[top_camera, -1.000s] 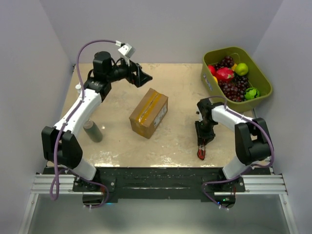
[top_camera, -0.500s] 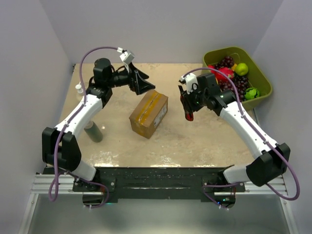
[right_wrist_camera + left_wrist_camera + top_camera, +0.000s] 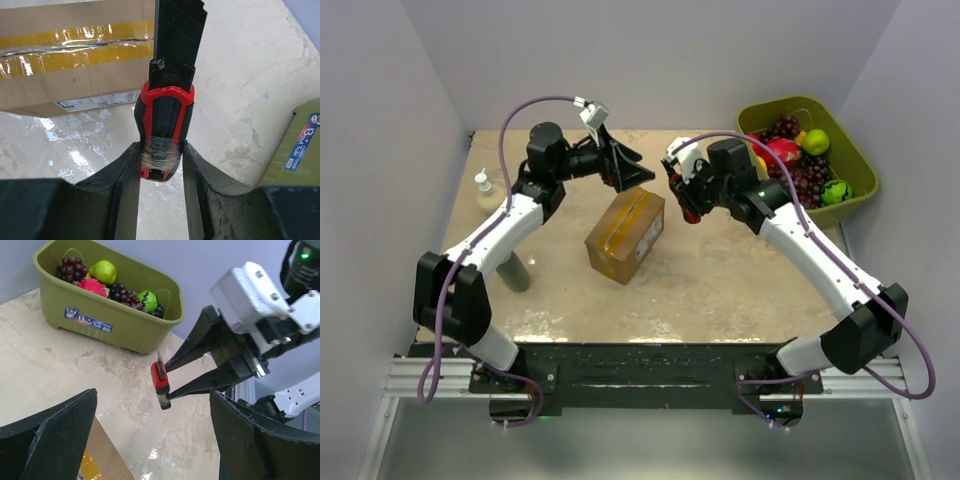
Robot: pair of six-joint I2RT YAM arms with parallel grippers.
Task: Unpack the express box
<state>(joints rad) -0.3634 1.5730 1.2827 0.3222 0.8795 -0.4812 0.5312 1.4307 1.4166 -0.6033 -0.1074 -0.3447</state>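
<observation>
We log the express box [image 3: 625,232]: brown cardboard, lying flat near the middle of the table [image 3: 720,290], turned at an angle. Flaps closed, glossy yellowish tape along the top seam. White printed label on one side face.

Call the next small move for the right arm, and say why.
Probably hold the right end effector nearly still, with the red-and-black utility knife held up, so the open left end effector can come and take hold of it. The knife is gripped, blade out, and held up clear of the closed box. The left end effector is open and facing the knife.
</observation>
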